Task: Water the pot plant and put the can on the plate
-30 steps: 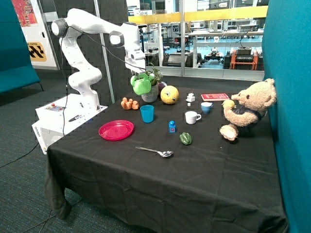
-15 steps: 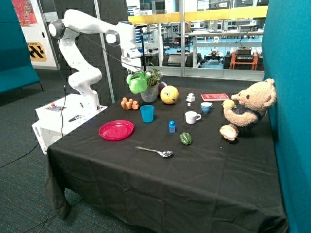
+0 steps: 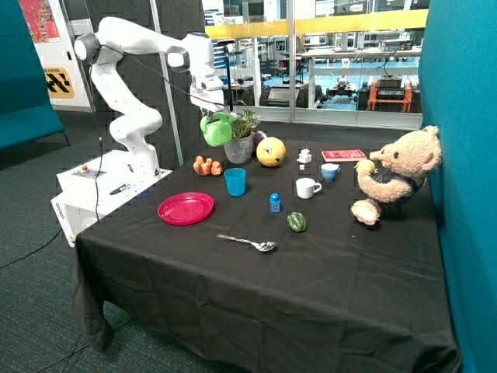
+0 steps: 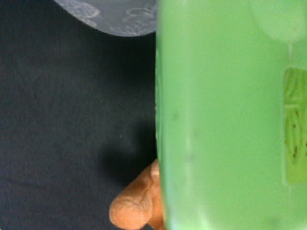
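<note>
My gripper (image 3: 211, 109) is shut on the bright green watering can (image 3: 217, 130) and holds it in the air beside the pot plant (image 3: 241, 137), tilted toward the leaves. The plant stands in a grey-white pot at the back of the black table. In the wrist view the can (image 4: 225, 115) fills most of the picture, with the pot's speckled rim (image 4: 115, 17) at the edge; the fingers are hidden there. The pink-red plate (image 3: 185, 208) lies flat and bare near the table's front edge, on the robot's side, well below the can.
Orange toys (image 3: 206, 165) lie under the can, also in the wrist view (image 4: 136, 206). A blue cup (image 3: 234, 182), yellow plush (image 3: 271, 152), white mug (image 3: 307, 187), small blue bottle (image 3: 274, 203), green pepper (image 3: 296, 221), spoon (image 3: 248, 242) and teddy bear (image 3: 392, 172) stand on the table.
The gripper has carried the can a little up and away from the plant, toward the robot's base. Nothing else has moved.
</note>
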### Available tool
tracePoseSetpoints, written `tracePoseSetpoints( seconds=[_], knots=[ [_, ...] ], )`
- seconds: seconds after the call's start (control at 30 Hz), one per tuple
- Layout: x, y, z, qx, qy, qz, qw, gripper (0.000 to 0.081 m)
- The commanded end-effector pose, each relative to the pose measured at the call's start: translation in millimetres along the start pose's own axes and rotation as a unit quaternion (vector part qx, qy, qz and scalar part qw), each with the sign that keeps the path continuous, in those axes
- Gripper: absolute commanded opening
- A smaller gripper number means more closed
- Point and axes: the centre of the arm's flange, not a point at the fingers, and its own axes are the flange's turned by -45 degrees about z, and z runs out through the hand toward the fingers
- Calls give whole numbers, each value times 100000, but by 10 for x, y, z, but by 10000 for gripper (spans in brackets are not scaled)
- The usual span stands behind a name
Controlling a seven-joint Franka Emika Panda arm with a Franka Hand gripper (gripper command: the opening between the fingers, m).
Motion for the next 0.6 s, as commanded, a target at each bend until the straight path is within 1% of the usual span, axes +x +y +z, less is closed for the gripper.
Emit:
tracePoseSetpoints(
  seconds=[0.0, 0.23, 0.4, 0.57],
  knots=[
    [119, -144, -63, 87, 7, -3137, 99951, 0],
    [112, -115, -97, 87, 7, -3264, 99947, 0],
    [83, -102, -82, 87, 7, -3342, 99944, 0],
    [81, -105, -87, 87, 8, -4077, 99917, 0]
  ],
)
